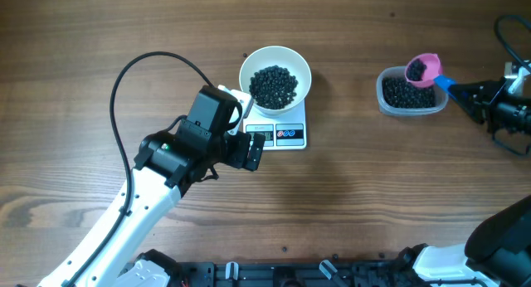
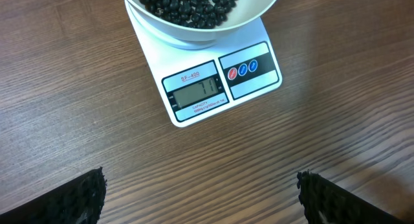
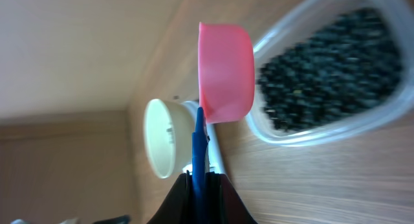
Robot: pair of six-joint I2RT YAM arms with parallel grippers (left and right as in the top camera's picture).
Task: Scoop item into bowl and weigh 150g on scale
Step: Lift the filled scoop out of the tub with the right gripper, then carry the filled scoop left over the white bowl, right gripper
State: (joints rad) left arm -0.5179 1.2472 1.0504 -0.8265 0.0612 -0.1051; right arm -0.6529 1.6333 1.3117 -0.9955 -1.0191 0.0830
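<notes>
The white bowl (image 1: 303, 65) stands on the white scale (image 1: 294, 119) and holds a pile of the black item (image 1: 273, 85). My left gripper (image 1: 251, 149) hangs open at the scale's front left corner with nothing between its fingers. In the left wrist view the scale (image 2: 259, 78) and the bowl (image 2: 194, 33) lie ahead of the wide-apart fingertips (image 2: 84, 198). My right gripper (image 1: 466, 93) is shut on the blue handle (image 3: 198, 146) of a pink scoop (image 1: 422, 69). The scoop carries some of the item and hovers over the clear tub (image 1: 383, 92).
The clear tub (image 3: 304, 130) at the right holds more of the black item (image 3: 330, 62). A black cable (image 1: 133, 67) loops over the table left of the bowl. The left arm (image 1: 124, 221) reaches in from the front left.
</notes>
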